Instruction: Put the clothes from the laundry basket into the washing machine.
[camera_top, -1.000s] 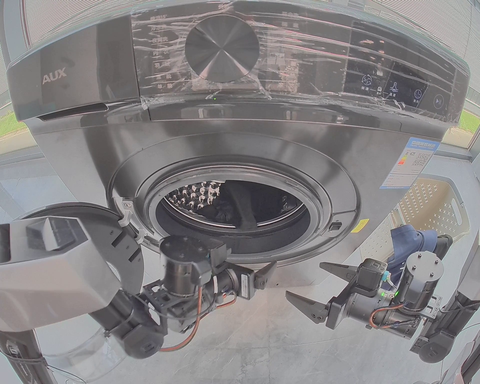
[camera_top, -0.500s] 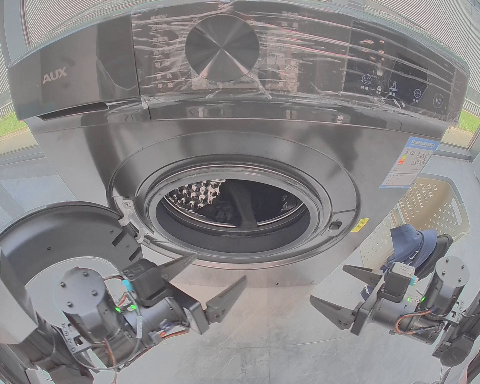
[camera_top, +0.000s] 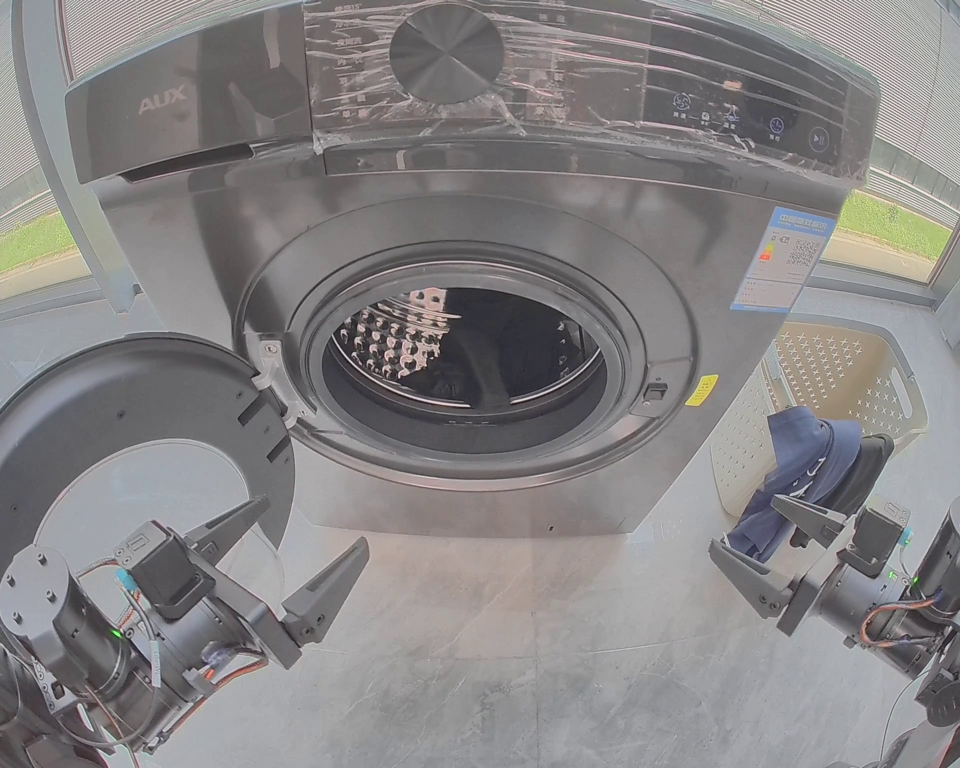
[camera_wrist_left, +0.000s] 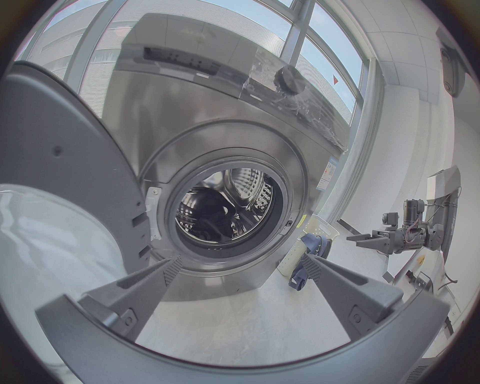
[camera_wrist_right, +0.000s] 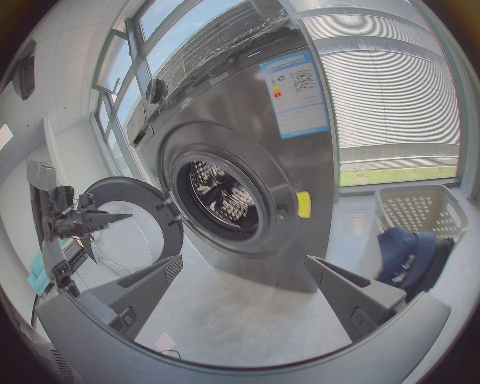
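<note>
Pick step, prob.: L gripper (camera_top: 312, 524) & R gripper (camera_top: 745, 524) both spread, empty; next needs R over blue clothes (camera_top: 800, 450) on basket (camera_top: 905, 372) rim, pinch, carry to washer (camera_top: 480, 210).

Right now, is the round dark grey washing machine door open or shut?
Open. The round dark grey door stands swung out at left, baring the perforated steel drum.

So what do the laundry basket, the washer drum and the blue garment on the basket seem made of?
The laundry basket looks like matte cream moulded plastic, with a punched hole pattern. The washer drum looks like polished metal, probably stainless steel: mirror-bright bumps. The blue garment is soft cloth, folding limply over the rim; fibre unclear.
</note>
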